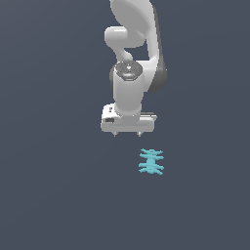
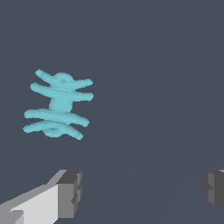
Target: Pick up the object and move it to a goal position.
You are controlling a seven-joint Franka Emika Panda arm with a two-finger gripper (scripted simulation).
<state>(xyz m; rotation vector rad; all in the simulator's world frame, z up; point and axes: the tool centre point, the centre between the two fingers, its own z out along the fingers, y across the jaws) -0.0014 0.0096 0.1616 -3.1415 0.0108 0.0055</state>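
Observation:
The object (image 1: 152,162) is a small cyan spiky thing with a central spine and several short side prongs. It lies on the dark surface, in front of the arm and a little toward the exterior view's right of it. My gripper (image 1: 127,134) hangs above the surface with its jaws wide apart and nothing between them. It is apart from the object. In the wrist view the object (image 2: 58,104) lies clear of both fingertips (image 2: 70,193), off to one side of the gap between them (image 2: 141,192).
The white arm (image 1: 132,53) rises behind the gripper. The flat dark grey surface (image 1: 53,195) spreads all around.

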